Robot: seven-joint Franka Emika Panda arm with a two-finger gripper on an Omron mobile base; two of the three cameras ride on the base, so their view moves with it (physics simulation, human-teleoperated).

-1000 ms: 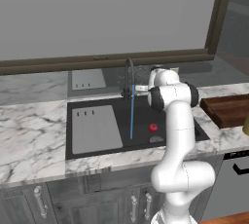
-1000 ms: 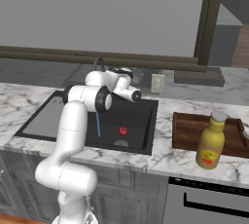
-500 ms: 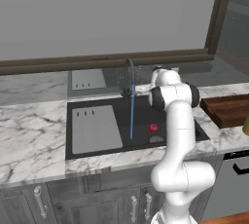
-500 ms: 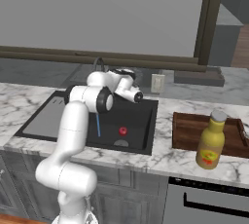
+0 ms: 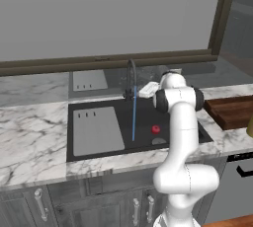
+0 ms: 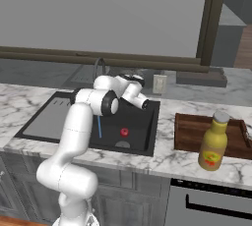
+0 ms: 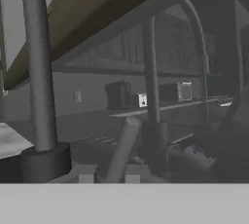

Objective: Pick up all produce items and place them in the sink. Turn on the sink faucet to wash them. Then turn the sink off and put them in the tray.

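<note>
Fingers (image 7: 109, 173) open around the upright faucet's (image 5: 131, 80) lever at the sink's (image 5: 141, 144) far edge; water falls vertically left of the red fruit (image 5: 156, 129) near the drain.

Count of items on and around the counter:
- small glossy red round fruit (image 5: 155, 129): 1
- black rectangular recessed sink basin (image 5: 148, 117): 1
- dark metal gooseneck faucet (image 5: 131, 78): 1
- flat light-grey slotted panel (image 5: 97, 131): 1
- dark reddish-brown wooden tray (image 6: 189, 131): 1
- yellow squeeze bottle (image 6: 213, 142): 1
</note>
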